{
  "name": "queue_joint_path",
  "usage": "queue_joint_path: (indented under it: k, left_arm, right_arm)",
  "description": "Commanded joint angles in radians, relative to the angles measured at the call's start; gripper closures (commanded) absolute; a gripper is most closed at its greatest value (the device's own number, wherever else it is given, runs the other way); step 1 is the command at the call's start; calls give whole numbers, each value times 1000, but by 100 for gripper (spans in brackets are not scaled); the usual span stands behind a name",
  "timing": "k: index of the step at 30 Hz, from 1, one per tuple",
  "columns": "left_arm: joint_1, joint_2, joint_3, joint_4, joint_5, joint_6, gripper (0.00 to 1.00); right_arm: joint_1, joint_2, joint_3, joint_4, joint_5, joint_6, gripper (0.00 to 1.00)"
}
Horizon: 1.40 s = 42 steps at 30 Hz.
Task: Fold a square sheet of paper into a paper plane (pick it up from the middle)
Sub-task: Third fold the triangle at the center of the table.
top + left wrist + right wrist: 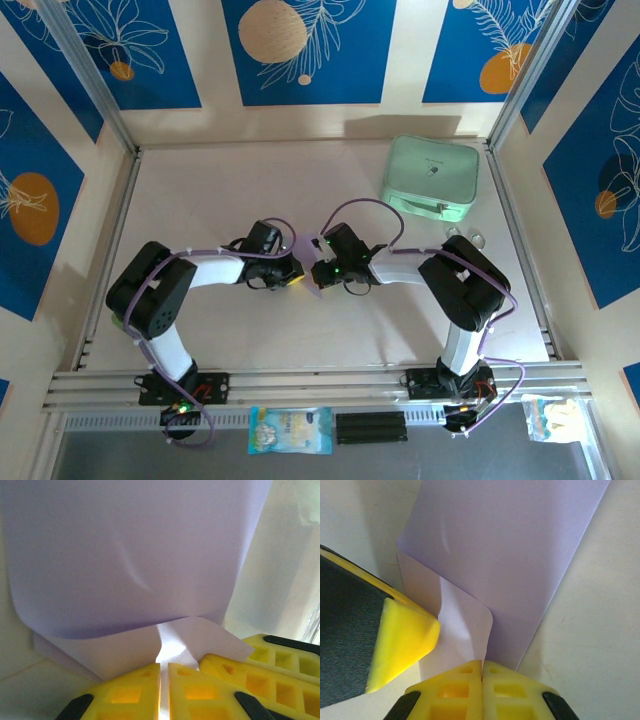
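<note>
- The left gripper is pressed together on a doubled-over edge of the sheet of paper. The rest of the sheet curls up and away from its fingers, probably so the flap lies folded while a crease is set.
- The sheet is at the middle of the desk, well apart from every edge. From above, small lilac slivers peek out between the two wrists that meet over it.
- The right gripper is likewise closed, nipping a rounded fold of the same sheet just beside the left one. Two pinches this close look meant to stop the layers sliding.
- The left wrist view gives a shallow dent in the raised paper. The right wrist view gives the sheet's straight edge over bare desk, with the other gripper's yellow finger beside the fold.
- The overhead view adds the mint-green case near the far right corner, well apart from the work.
</note>
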Motion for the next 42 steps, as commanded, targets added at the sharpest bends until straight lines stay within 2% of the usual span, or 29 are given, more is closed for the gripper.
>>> queue_joint_path:
  k: [1, 4, 7, 10, 15, 17, 21, 27, 42]
  left_arm:
    - [-5, 20, -20, -37, -24, -18, 87]
    - [-4, 21, -23, -37, -28, -27, 87]
    - [-4, 25, -27, -40, -33, -39, 87]
    - [-3, 30, -29, -44, -38, -48, 88]
    - [-1, 37, -29, -48, -39, -59, 88]
    - [-3, 39, -26, -53, -39, -60, 88]
    - [-3, 39, -24, -58, -42, -62, 88]
    - [-3, 38, -20, -67, -39, -67, 89]
    - [-3, 44, -9, -78, -42, -84, 89]
  right_arm:
    - [-8, 16, 8, -78, -15, 16, 92]
    - [-14, -8, 19, -91, -25, 34, 88]
    - [-31, -54, 31, -123, -21, 108, 73]
    - [-50, -108, 29, -135, -76, 159, 65]
    - [-49, -183, 21, -187, -102, 200, 63]
    - [-49, -191, 20, -194, -146, 213, 65]
    - [-42, -147, 37, -201, -281, 231, 79]
    - [-20, -81, 69, -182, -342, 239, 90]
    - [4, 23, 142, -266, -297, 195, 93]
